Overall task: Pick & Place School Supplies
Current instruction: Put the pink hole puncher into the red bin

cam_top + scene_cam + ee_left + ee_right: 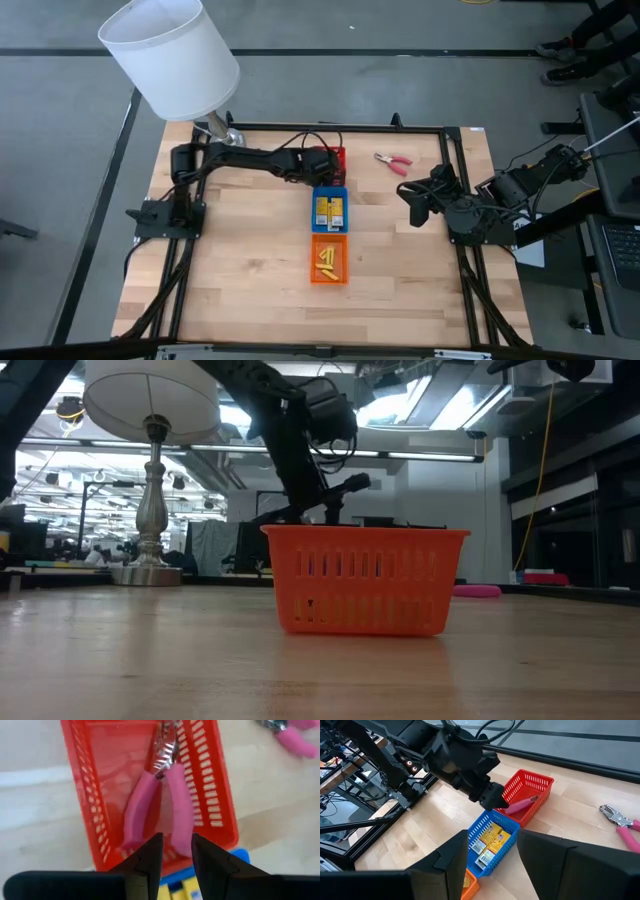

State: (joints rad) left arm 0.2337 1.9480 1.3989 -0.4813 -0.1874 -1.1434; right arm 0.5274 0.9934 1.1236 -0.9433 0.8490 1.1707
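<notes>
One pair of pink-handled pliers (165, 795) lies lengthwise in the red tray (85, 795), metal head toward its far wall. My left gripper (177, 845) hangs over the tray's near end and is partly open. A second pair of pliers (394, 162) lies flat on the table right of the red tray. Yellow packets (331, 209) fill the blue tray (507, 825), and yellow sticks (327, 262) lie in the orange tray (329, 277). My right gripper (415, 208) (492, 850) hovers open at the table's right, well clear of the trays. My left gripper hovers over the free end of one pink handle (181, 832), coming from above and slanting down along the pliers. The other handle (137, 815) lies beside one finger. The head (165, 750) points into the red tray; whether it rests there I cannot tell.
The three trays stand in a row down the table's middle: red farthest, blue, then orange (365, 580) nearest. A white-shaded lamp (172, 55) stands at the far left corner. Bare wood lies on both sides of the trays. Black frame rails border the table.
</notes>
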